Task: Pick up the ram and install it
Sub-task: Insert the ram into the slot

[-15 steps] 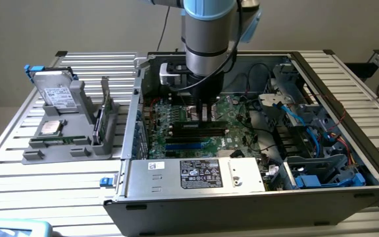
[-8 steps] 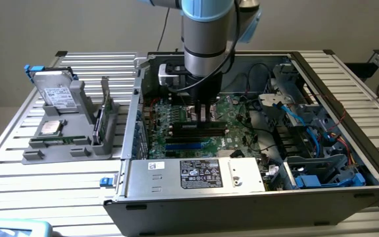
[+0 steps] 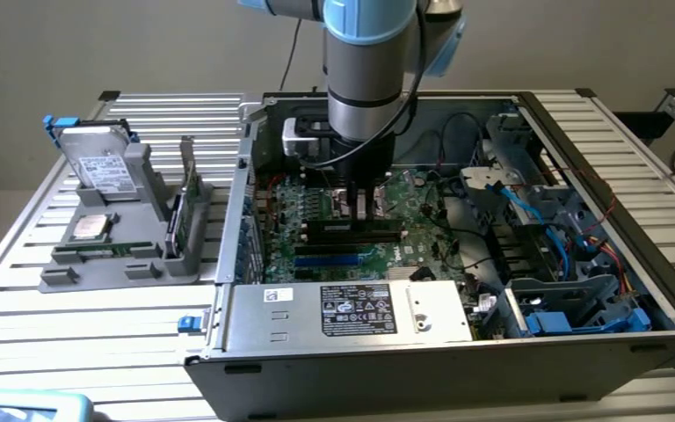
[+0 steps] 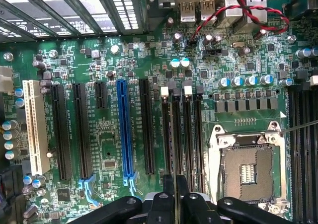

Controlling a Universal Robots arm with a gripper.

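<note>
Tool (image 3: 359, 204): fingers close together, clamped edge-on upon the ram (image 4: 169, 184); ram held upright over the motherboard (image 4: 112, 149) inside the case (image 3: 350, 374); its long axis runs twelve-to-six, parallel with the memory slots (image 4: 181, 129) directly below.

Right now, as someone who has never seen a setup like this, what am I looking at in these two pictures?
The blue-and-grey column is a robot arm reaching down into an open computer case. Its tool hangs just above the green main board, by the long memory slots. One picture comes from a camera standing off the arm. The other comes from a camera on the arm's wrist, looking straight down at the board. On the slatted table beside the case, a grey holder carries a silver drive, a square chip and what looks like a thin memory stick standing on edge. The tool holds a memory stick edge-on.
</note>
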